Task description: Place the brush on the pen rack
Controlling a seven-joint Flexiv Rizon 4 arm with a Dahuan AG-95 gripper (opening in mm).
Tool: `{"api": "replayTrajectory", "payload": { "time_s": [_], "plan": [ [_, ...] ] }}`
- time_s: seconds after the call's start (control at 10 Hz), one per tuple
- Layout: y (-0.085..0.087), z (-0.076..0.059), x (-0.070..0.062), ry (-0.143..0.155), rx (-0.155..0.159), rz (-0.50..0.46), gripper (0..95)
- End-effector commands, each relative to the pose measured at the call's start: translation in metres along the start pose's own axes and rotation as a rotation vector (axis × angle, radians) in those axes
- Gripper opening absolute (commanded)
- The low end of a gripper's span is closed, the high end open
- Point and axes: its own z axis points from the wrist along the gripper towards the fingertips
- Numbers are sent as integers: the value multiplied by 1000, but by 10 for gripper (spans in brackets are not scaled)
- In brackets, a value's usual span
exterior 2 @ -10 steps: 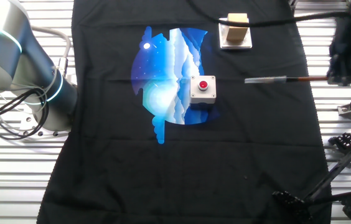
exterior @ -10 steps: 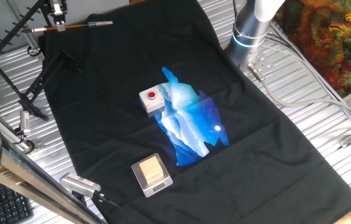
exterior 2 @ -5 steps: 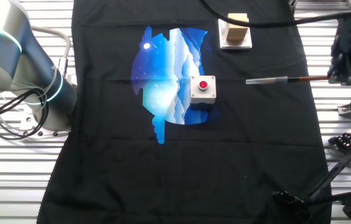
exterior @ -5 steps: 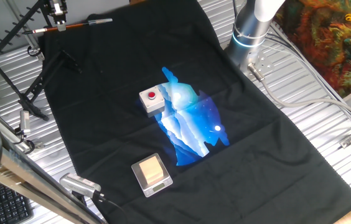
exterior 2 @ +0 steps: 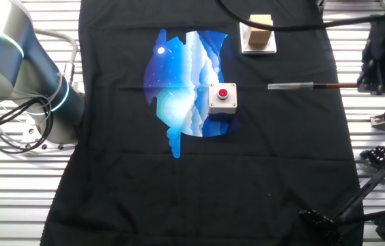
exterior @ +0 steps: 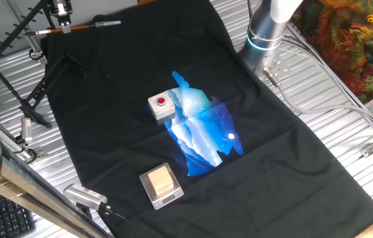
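One brush (exterior 2: 302,86), one pen rack (exterior: 14,66), one button box (exterior 2: 222,97).

Grey box with red button (exterior: 161,106) sits mid-cloth on black printed cloth (exterior: 127,145). Wooden block on white tray (exterior: 161,183) lies nearer the camera. Thin paintbrush (exterior: 74,27) held level in gripper (exterior: 61,16), above black toothed metal rack (exterior: 21,63) at the cloth's left edge.

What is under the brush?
The brush hangs level in the hand, its pale end over the black cloth. The handle end sticks out past the hand.
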Motion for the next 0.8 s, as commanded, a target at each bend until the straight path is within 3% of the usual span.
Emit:
{"api": "replayTrajectory", "payload": {
  "time_s": [0.1, 0.2, 0.4, 0.8],
  "plan": [
    [-1, -3, -1, 26, -7, 35, 0],
    [-1, -3, -1, 26, -7, 35, 0],
    [-4, -7, 0, 25, -45, 51, 0],
    [-8, -10, 0, 49, -61, 63, 0]
  ]
}}
